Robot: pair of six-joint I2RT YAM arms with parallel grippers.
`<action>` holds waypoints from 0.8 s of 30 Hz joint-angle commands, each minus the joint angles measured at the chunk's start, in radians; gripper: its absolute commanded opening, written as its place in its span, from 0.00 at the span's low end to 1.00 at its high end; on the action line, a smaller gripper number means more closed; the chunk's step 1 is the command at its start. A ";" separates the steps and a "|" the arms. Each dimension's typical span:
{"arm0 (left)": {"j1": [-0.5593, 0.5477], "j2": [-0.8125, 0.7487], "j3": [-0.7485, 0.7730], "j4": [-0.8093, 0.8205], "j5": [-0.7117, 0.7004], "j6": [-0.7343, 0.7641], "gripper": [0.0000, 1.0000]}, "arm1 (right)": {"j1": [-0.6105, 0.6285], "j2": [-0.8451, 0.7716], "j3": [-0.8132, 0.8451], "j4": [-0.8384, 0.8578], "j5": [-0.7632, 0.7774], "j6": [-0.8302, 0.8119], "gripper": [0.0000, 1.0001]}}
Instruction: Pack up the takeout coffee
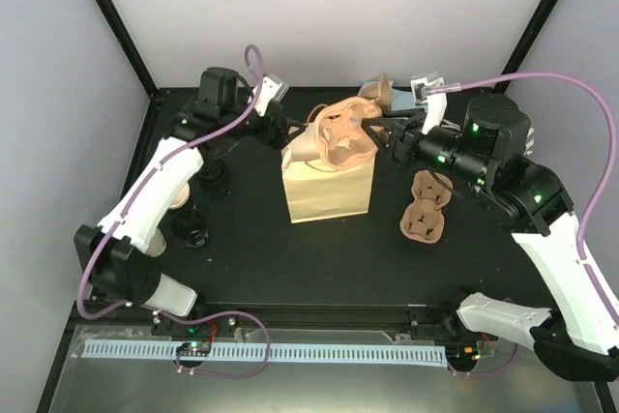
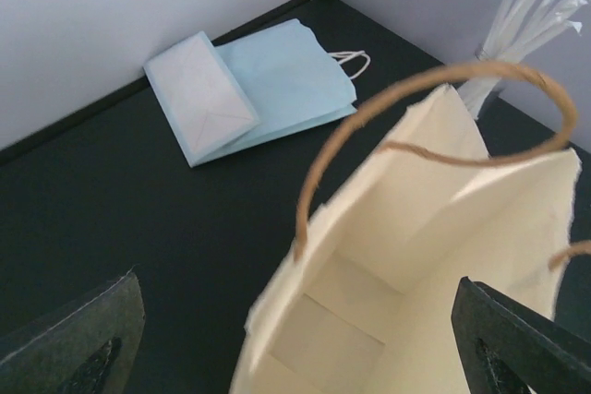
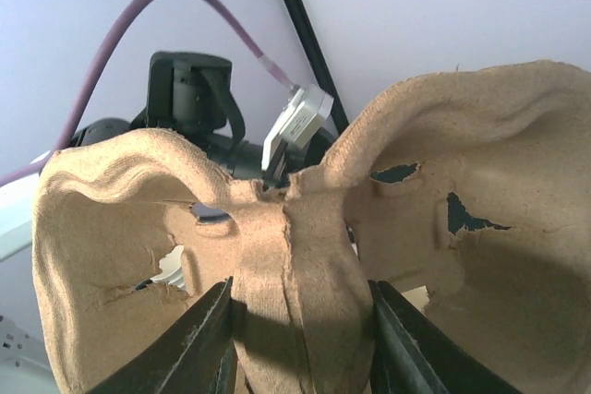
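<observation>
A tan paper bag [image 1: 327, 186] stands open at the table's middle. My right gripper [image 1: 379, 132] is shut on the centre ridge of a brown pulp cup carrier [image 1: 343, 137] and holds it over the bag's mouth. In the right wrist view its fingers [image 3: 199, 343] pinch the carrier [image 3: 480, 182]. My left gripper [image 1: 280, 132] is open at the bag's top left edge, with the bag [image 2: 443, 228] between its fingers [image 2: 74, 339] and nothing gripped. Two dark round-topped items [image 1: 191, 227] stand by my left forearm, too small to tell whether either is the takeout coffee.
A second pulp carrier [image 1: 426, 205] lies on the table right of the bag. A flat light-blue paper bag [image 2: 259, 89] lies at the back by the wall. Wrapped straws [image 2: 526, 16] stand in the far corner. Black frame posts rise at both back corners.
</observation>
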 commanded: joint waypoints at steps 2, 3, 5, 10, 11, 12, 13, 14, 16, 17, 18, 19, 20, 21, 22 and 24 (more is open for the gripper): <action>0.006 0.137 0.228 -0.172 0.005 0.216 0.93 | -0.005 -0.020 -0.016 -0.009 0.044 -0.024 0.39; 0.006 0.156 0.266 -0.212 0.023 0.254 0.92 | -0.005 -0.020 -0.014 -0.013 0.043 -0.026 0.39; 0.006 0.217 0.336 -0.302 0.067 0.357 0.90 | -0.005 -0.018 -0.006 -0.023 0.042 -0.031 0.39; 0.006 0.348 0.496 -0.456 0.085 0.451 0.86 | -0.007 -0.018 0.005 -0.035 0.044 -0.039 0.39; 0.006 0.365 0.513 -0.475 0.107 0.467 0.85 | -0.005 -0.020 0.006 -0.035 0.045 -0.040 0.39; 0.006 0.376 0.522 -0.485 0.129 0.478 0.83 | -0.006 -0.021 0.006 -0.037 0.045 -0.041 0.39; 0.006 0.384 0.522 -0.484 0.147 0.481 0.81 | -0.005 -0.021 0.006 -0.037 0.046 -0.041 0.39; 0.005 0.394 0.522 -0.481 0.157 0.478 0.79 | -0.006 -0.022 0.007 -0.038 0.047 -0.041 0.39; 0.003 0.411 0.523 -0.473 0.162 0.468 0.75 | -0.006 -0.024 0.006 -0.038 0.049 -0.041 0.39; 0.002 0.421 0.526 -0.472 0.161 0.466 0.72 | -0.006 -0.024 0.007 -0.039 0.048 -0.041 0.39; 0.001 0.429 0.528 -0.475 0.165 0.467 0.68 | -0.006 -0.025 0.007 -0.041 0.047 -0.041 0.39; -0.001 0.436 0.533 -0.478 0.169 0.470 0.62 | -0.006 -0.025 0.007 -0.041 0.045 -0.040 0.39; -0.002 0.442 0.536 -0.480 0.171 0.469 0.56 | -0.006 -0.024 0.008 -0.041 0.044 -0.039 0.39; -0.003 0.445 0.539 -0.482 0.176 0.469 0.49 | -0.006 -0.024 0.007 -0.042 0.043 -0.039 0.40; -0.004 0.446 0.540 -0.482 0.180 0.467 0.42 | -0.007 -0.024 0.006 -0.042 0.042 -0.039 0.40; -0.005 0.443 0.540 -0.481 0.193 0.466 0.26 | -0.006 -0.022 0.006 -0.044 0.036 -0.040 0.40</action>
